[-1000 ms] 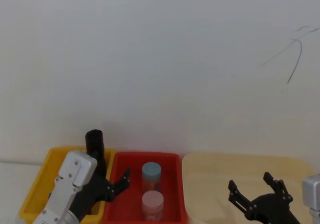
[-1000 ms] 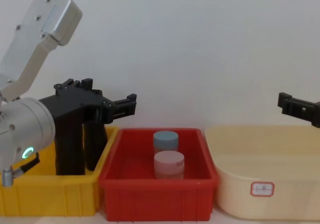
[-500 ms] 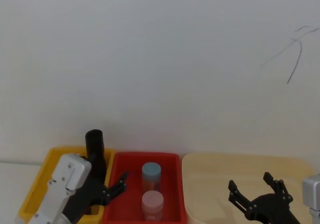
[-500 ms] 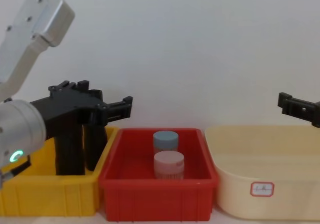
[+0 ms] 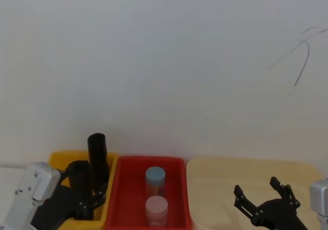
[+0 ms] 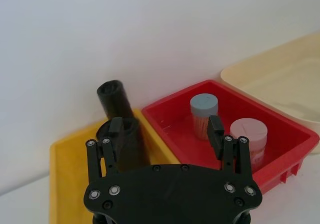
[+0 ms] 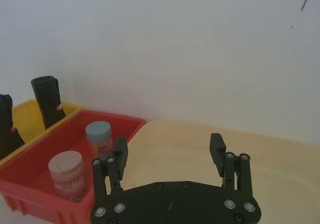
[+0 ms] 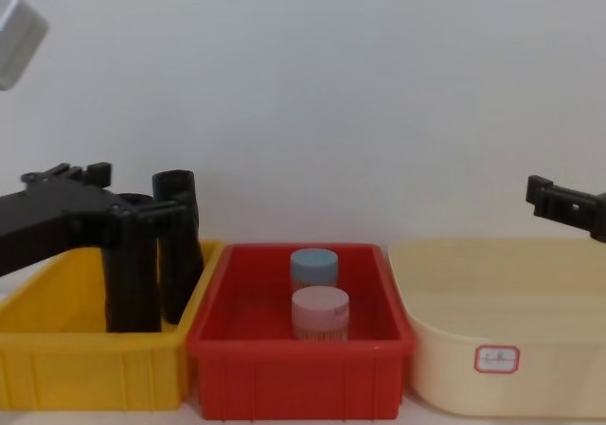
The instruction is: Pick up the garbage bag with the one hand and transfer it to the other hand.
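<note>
Two black garbage bag rolls stand upright in the yellow bin (image 8: 57, 368). The rear roll (image 5: 97, 157) (image 8: 178, 245) (image 6: 115, 98) is by the bin's right wall. The nearer roll (image 5: 78, 181) (image 8: 133, 288) (image 6: 126, 145) stands just ahead of it. My left gripper (image 5: 91, 203) (image 8: 142, 207) (image 6: 166, 130) is open, low at the bin's near side, level with the rolls' upper parts, and holds nothing; one finger (image 6: 116, 134) overlaps the nearer roll's top. My right gripper (image 5: 264, 202) (image 7: 169, 148) (image 8: 566, 207) hangs open and empty over the cream tub.
A red bin (image 8: 213, 349) in the middle holds a blue-capped jar (image 8: 313, 267) and a pink-capped jar (image 8: 319, 311). A wide cream tub (image 8: 492, 359) with a small label stands on the right. A white wall rises close behind all three.
My left arm has drawn back to the left and lower, still open, uncovering both rolls. The right gripper has not moved.
</note>
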Robot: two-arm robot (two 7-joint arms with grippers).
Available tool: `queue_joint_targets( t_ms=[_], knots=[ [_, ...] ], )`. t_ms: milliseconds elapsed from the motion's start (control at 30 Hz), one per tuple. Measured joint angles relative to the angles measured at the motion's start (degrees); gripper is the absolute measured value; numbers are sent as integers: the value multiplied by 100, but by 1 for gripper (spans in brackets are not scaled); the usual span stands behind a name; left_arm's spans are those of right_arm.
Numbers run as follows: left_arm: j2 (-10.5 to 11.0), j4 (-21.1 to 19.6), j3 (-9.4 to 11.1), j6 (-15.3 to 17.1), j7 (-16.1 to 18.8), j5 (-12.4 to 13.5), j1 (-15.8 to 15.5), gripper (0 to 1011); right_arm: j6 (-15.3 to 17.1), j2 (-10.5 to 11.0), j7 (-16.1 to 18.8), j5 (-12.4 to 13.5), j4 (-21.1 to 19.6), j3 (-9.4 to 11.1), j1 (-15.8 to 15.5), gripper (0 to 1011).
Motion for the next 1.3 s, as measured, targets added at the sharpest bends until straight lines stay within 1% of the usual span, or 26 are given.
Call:
queue_joint_targets(
  t_ms=[233, 333, 567, 900, 1300],
  knots=[
    [116, -27, -245, 118, -129, -256, 121, 1001, 0, 0, 0, 0, 0, 0, 0, 1000],
    [137, 8, -323, 185, -171, -346, 132, 1001, 0, 0, 0, 0, 0, 0, 0, 1000],
    [162, 66, -441, 275, -229, -468, 147, 1001, 0, 0, 0, 0, 0, 0, 0, 1000],
    [181, 114, -527, 343, -275, -560, 156, 1001, 0, 0, 0, 0, 0, 0, 0, 1000],
    [188, 136, -573, 378, -296, -604, 163, 1002, 0, 0, 0, 0, 0, 0, 0, 1000]
  ],
)
